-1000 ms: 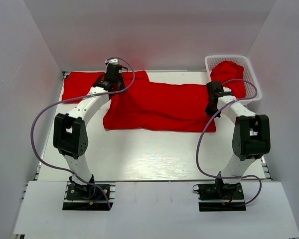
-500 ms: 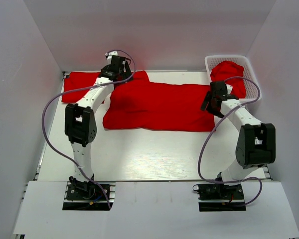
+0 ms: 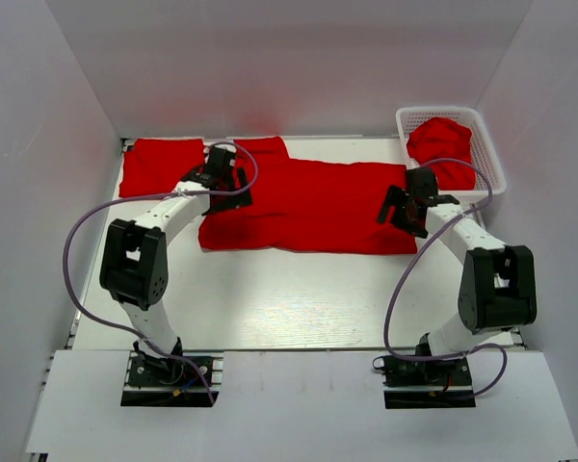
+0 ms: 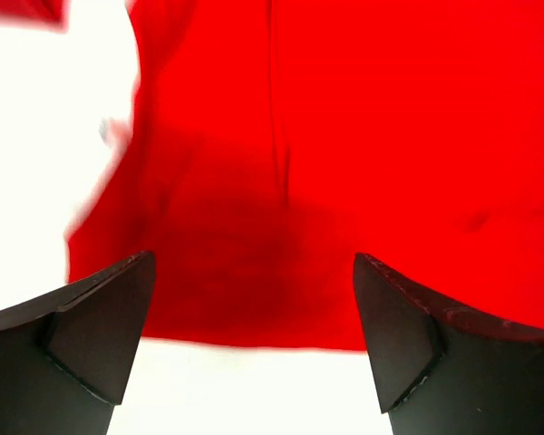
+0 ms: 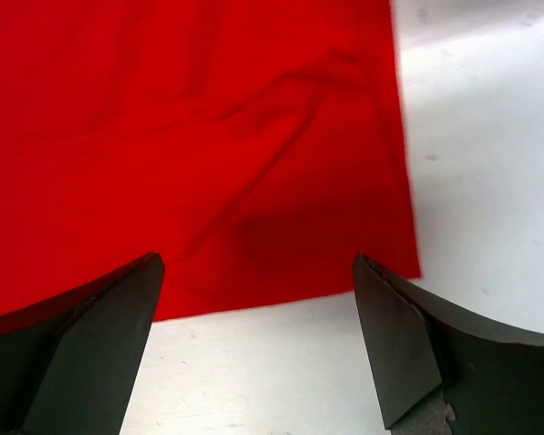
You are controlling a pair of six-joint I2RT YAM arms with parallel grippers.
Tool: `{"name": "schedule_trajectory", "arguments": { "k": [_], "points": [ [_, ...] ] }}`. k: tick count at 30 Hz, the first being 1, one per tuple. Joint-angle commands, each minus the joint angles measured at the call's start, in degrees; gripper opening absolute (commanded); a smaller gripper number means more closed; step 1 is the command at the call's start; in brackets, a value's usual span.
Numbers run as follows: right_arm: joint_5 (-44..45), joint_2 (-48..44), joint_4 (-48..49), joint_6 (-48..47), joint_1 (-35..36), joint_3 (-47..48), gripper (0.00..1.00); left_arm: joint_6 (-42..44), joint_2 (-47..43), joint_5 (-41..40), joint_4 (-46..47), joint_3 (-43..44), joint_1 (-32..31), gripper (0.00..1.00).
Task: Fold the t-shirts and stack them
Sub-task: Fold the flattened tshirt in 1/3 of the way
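Both claws hang spread wide, pinching nothing, over the flat red t-shirt [image 3: 308, 204] stretched across the middle of the table [image 3: 299, 289]. The left gripper [image 4: 254, 263] is above its left end and the right gripper [image 5: 258, 263] by its right near corner, likely lining up on the hem. There's bare table in front for the fold, but a folded shirt [image 3: 159, 164] lies far left and the mesh basket [image 3: 441, 112] crowds the right arm.

A white table [image 3: 299, 289] held 1 red shirt [image 3: 318, 207] spread across its middle, another red shirt [image 3: 159, 166] far left, and a white basket [image 3: 489, 159] far right.
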Motion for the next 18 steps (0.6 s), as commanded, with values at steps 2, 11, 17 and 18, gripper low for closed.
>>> {"name": "schedule_trajectory", "arguments": {
  "k": [2,11,17,18],
  "points": [
    [-5.17,2.54,6.52,-0.63,0.69,-0.80,0.90,0.48,-4.19,6.45,5.88,-6.72,0.72,1.00],
    [-6.05,7.38,9.68,0.77,0.60,-3.26,0.90,-4.78,0.03,4.51,3.07,-12.87,1.25,1.00],
    [-4.65,8.26,9.34,1.74,0.34,-6.16,0.90,-7.85,-0.49,5.22,3.44,-20.69,3.00,1.00],
    [-4.47,8.09,8.64,1.92,0.34,-6.85,0.90,-9.61,-0.49,5.22,2.29,-21.22,3.01,1.00]
  ]
}}
